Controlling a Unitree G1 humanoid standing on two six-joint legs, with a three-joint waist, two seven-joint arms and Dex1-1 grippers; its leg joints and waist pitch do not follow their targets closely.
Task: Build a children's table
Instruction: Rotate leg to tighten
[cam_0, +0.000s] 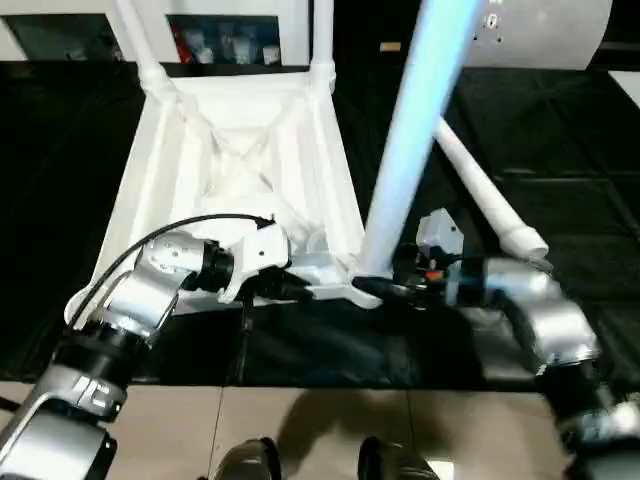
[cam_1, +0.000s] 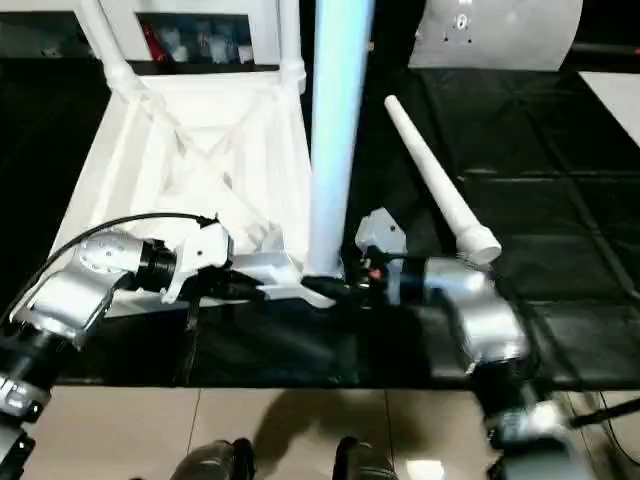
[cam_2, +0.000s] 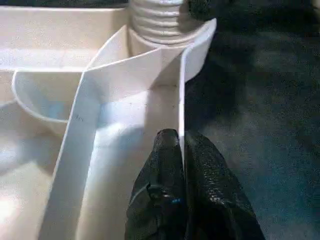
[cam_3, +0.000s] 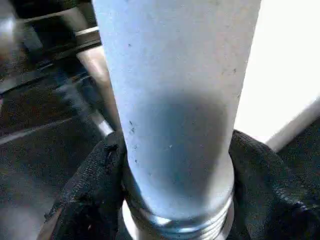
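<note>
Black sheet-covered workbench (cam_0: 560, 130), upturned white table top (cam_0: 235, 150) resting on it, loose white leg (cam_1: 437, 185) lying beside

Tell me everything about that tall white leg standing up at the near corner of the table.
The leg is a long, smooth, round white plastic tube, standing nearly upright with a slight lean. Its ribbed, threaded foot sits in the round socket at the upturned tabletop's near corner. The right claw closes around it just above the thread, a black finger on either side.

- An upturned white table top (cam_0: 240, 160) lies on the black workbench (cam_0: 560, 140).
- The right gripper (cam_0: 385, 288) clasps an upright leg (cam_0: 415, 130) at its near corner.
- A loose leg (cam_0: 490, 195) lies beside it.
</note>
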